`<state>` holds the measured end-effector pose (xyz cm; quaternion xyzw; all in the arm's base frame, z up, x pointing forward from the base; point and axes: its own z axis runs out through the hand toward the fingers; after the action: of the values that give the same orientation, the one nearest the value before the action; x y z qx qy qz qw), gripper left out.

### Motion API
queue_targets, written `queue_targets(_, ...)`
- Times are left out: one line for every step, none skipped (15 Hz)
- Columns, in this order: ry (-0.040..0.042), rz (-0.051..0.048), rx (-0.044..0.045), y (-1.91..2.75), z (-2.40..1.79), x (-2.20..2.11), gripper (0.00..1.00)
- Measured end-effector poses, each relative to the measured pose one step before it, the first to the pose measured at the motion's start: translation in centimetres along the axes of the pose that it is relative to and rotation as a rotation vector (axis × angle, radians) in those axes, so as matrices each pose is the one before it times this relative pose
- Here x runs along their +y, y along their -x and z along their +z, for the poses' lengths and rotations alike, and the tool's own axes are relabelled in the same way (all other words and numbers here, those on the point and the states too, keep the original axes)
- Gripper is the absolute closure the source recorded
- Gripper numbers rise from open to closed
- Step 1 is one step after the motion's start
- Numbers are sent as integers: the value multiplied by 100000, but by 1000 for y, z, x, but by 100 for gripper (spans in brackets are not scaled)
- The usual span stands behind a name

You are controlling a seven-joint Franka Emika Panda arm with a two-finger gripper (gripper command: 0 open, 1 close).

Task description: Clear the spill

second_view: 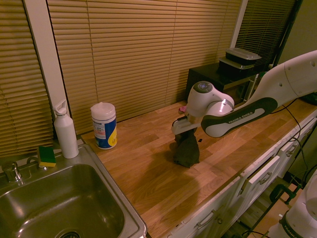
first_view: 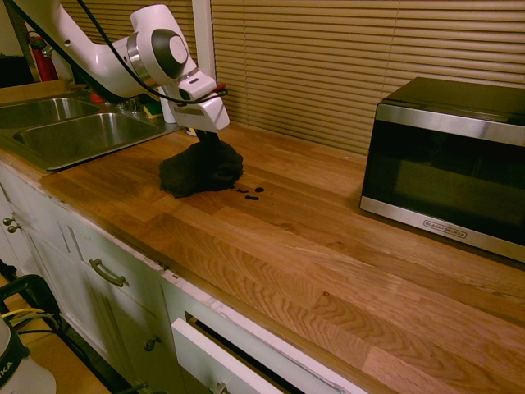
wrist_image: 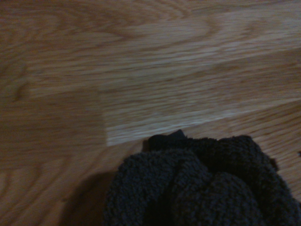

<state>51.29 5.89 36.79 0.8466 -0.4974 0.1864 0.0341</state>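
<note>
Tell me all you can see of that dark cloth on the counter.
The cloth is grey-black, with a thick, nubbly pile like terry or fleece. It is bunched into a rounded, folded heap, its top gathered in the gripper and its lower part hanging down to the wooden counter. It sits between the sink and the microwave, right beside the remaining dark spots.

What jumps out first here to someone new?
The dark cloth, bunched on the wooden counter under the gripper, which has it pinched from above. Close beside it, on the microwave side, sit a few dark spots. At the other end is a steel sink, with a white bottle standing at its rim.
</note>
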Motion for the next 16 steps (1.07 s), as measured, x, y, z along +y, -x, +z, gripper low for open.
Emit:
queue_targets(150, 1225, 173, -1300, 58, 657, 100)
queue_targets(32, 1004, -6, -1360, 167, 637, 100)
queue_targets(20, 1088, -273, -1258, 278, 582, 100)
queue_targets(35, 1005, -467, -1339, 354, 675, 100)
queue_targets(147, 1134, -729, -1228, 341, 678, 100)
queue_targets(173, 1049, -684, -1223, 305, 687, 100)
queue_targets(313, 1296, -589, -1267, 328, 777, 100)
queue_targets(132, 1335, -342, -1242, 362, 843, 100)
queue_targets(-193, 1405, -376, -1167, 306, 787, 100)
queue_targets(-10, 1187, -460, -1162, 156, 716, 100)
queue_targets(-73, 1317, -391, -1141, 59, 705, 100)
queue_targets(-190, 1094, -385, -1098, -10, 686, 100)
queue_targets(-143, 1171, -28, -1078, -91, 688, 100)
queue_targets(-262, 1176, -26, -1025, -59, 659, 100)
queue_targets(-496, 892, -401, -834, -12, 535, 100)
queue_targets(-477, 466, -638, -556, 26, 367, 100)
